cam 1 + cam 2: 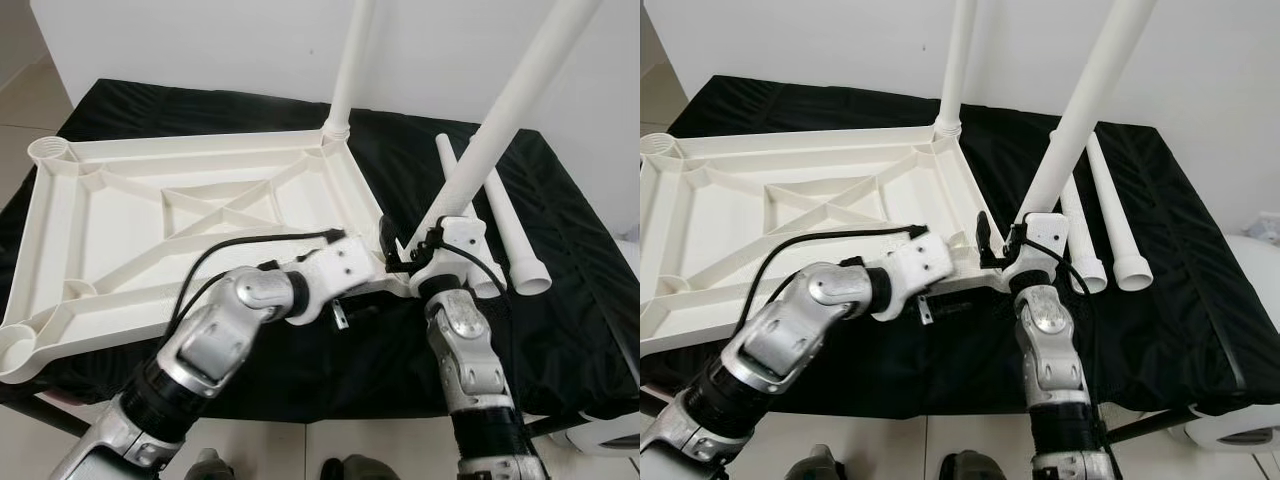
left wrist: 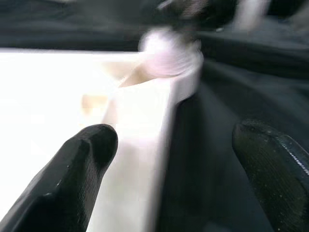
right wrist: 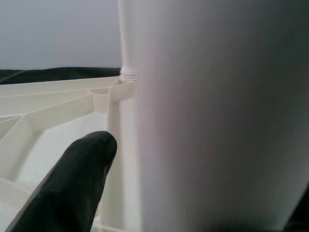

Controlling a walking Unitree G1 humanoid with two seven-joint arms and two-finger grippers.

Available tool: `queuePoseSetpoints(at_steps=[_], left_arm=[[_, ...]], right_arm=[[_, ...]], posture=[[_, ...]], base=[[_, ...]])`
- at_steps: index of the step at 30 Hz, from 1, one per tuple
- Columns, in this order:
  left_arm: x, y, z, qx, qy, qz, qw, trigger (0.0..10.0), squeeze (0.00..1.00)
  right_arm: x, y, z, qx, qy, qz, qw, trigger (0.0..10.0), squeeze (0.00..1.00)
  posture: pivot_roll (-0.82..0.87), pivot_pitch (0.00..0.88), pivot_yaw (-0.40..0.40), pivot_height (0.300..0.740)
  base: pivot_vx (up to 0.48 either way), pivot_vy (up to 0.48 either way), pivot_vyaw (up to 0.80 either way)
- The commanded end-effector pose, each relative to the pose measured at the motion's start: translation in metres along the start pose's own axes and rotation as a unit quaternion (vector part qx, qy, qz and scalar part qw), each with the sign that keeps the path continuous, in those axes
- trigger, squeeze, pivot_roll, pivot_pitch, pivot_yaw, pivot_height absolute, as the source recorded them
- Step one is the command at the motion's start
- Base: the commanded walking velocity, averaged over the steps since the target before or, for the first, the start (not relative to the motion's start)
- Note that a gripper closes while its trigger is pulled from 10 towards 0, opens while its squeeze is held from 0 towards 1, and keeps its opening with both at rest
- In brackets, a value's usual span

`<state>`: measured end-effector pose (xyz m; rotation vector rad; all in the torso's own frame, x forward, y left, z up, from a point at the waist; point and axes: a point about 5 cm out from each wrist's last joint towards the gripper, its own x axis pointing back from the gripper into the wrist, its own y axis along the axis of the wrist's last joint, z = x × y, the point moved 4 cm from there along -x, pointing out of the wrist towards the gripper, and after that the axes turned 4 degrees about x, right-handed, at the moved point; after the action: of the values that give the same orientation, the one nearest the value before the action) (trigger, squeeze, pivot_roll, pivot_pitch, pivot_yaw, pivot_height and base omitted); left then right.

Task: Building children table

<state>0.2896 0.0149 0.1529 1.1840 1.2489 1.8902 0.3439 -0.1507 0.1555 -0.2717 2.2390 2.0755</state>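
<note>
Right gripper (image 1: 432, 245) fingers are open around the long white plastic leg (image 1: 500, 125) at the upturned white ribbed tabletop's (image 1: 180, 230) near corner socket — left gripper (image 2: 169, 174) fingers wide, straddling its rim — keep leg plumb while seating.

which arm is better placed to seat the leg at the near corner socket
Right. The right gripper is already open around the tilted white leg near its base, while the left gripper straddles the tabletop edge.

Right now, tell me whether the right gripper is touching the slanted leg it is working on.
Touching. In the right wrist view the white leg is just to the right of the black finger; the head views show the right gripper around its base.
</note>
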Motion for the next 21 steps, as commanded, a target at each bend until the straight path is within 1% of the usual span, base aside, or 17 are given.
queuePoseSetpoints(at_steps=[1,2,4,6,7,8,9,10,11,12,14,15,16,17,19,20,21], left_arm=[[0.002,-0.009,0.012,0.028,0.037,0.005,0.999,10.0,0.0],[0.002,-0.009,0.012,0.028,0.037,0.005,0.999,10.0,0.0],[0.004,-0.024,0.029,0.052,0.088,0.02,0.995,10.0,0.0],[0.004,-0.024,0.029,0.052,0.088,0.02,0.995,10.0,0.0],[0.006,-0.028,0.04,0.066,0.123,0.017,0.99,10.0,0.0],[0.009,-0.026,0.052,0.083,0.162,0.002,0.983,10.0,0.0],[0.011,-0.024,0.059,0.096,0.187,-0.01,0.978,10.0,0.0],[0.013,-0.022,0.063,0.102,0.2,-0.017,0.974,10.0,0.0],[0.013,-0.022,0.063,0.102,0.2,-0.017,0.974,10.0,0.0],[0.016,-0.017,0.069,0.101,0.22,-0.031,0.97,10.0,0.0],[0.022,-0.01,0.078,0.11,0.254,-0.053,0.959,10.0,0.0],[0.022,-0.01,0.078,0.11,0.254,-0.053,0.959,10.0,0.0],[0.026,-0.004,0.082,0.106,0.275,-0.063,0.954,10.0,0.0],[0.031,0.001,0.087,0.114,0.297,-0.078,0.945,10.0,0.0],[0.031,0.001,0.087,0.114,0.297,-0.078,0.945,10.0,0.0],[0.037,0.008,0.092,0.131,0.321,-0.107,0.932,10.0,0.0],[0.044,0.011,0.097,0.151,0.348,-0.131,0.916,10.0,0.0]], right_arm=[[-0.001,-0.003,-0.006,0.0,-0.006,0.003,1.0,10.0,0.0],[-0.001,-0.003,-0.006,0.0,-0.006,0.003,1.0,10.0,0.0],[-0.004,-0.002,-0.01,0.005,-0.005,0.001,1.0,10.0,0.0],[-0.004,-0.002,-0.01,0.005,-0.005,0.001,1.0,10.0,0.0],[-0.004,-0.002,-0.011,0.006,-0.002,0.001,1.0,10.0,0.0],[-0.005,-0.002,-0.012,0.007,0.001,0.001,1.0,10.0,0.0],[-0.005,-0.003,-0.013,0.007,0.003,0.002,1.0,10.0,0.0],[-0.005,-0.003,-0.013,0.007,0.004,0.002,1.0,10.0,0.0],[-0.005,-0.003,-0.013,0.007,0.004,0.002,1.0,10.0,0.0],[-0.005,-0.003,-0.013,0.006,0.007,0.003,1.0,10.0,0.0],[-0.004,-0.004,-0.014,0.004,0.01,0.003,1.0,10.0,0.0],[-0.004,-0.004,-0.014,0.004,0.01,0.003,1.0,10.0,0.0],[-0.004,-0.005,-0.014,0.004,0.012,0.003,1.0,10.0,0.0],[-0.004,-0.005,-0.013,0.002,0.015,0.004,1.0,10.0,0.0],[-0.004,-0.005,-0.013,0.002,0.015,0.004,1.0,10.0,0.0],[-0.003,-0.006,-0.012,-0.001,0.016,0.005,1.0,10.0,0.0],[-0.003,-0.007,-0.012,-0.003,0.017,0.005,1.0,10.0,0.0]], posture=[[0.04,0.016,-0.094,0.74],[0.04,0.016,-0.094,0.74],[0.04,0.022,-0.095,0.74],[0.04,0.022,-0.095,0.74],[0.03,0.022,-0.093,0.74],[0.03,0.027,-0.092,0.74],[0.03,0.028,-0.092,0.74],[0.03,0.028,-0.091,0.74],[0.03,0.028,-0.091,0.74],[0.02,0.031,-0.091,0.74],[0.02,0.034,-0.09,0.74],[0.02,0.034,-0.09,0.74],[0.02,0.036,-0.087,0.74],[0.02,0.036,-0.083,0.74],[0.02,0.036,-0.083,0.74],[0.02,0.038,-0.081,0.74],[0.01,0.039,-0.081,0.74]], base=[[0.0,0.0,0.0],[0.0,0.0,0.0],[0.0,0.0,0.0],[0.0,0.0,0.0],[0.0,0.0,0.0],[0.0,0.0,0.0],[0.0,0.0,0.0],[0.0,0.0,0.0],[0.0,0.0,0.0],[0.0,0.0,0.0],[0.0,0.0,0.0],[0.0,0.0,0.0],[0.0,0.0,0.0],[0.0,0.0,0.0],[0.0,0.0,0.0],[0.0,0.0,0.0],[0.0,0.0,0.0]])
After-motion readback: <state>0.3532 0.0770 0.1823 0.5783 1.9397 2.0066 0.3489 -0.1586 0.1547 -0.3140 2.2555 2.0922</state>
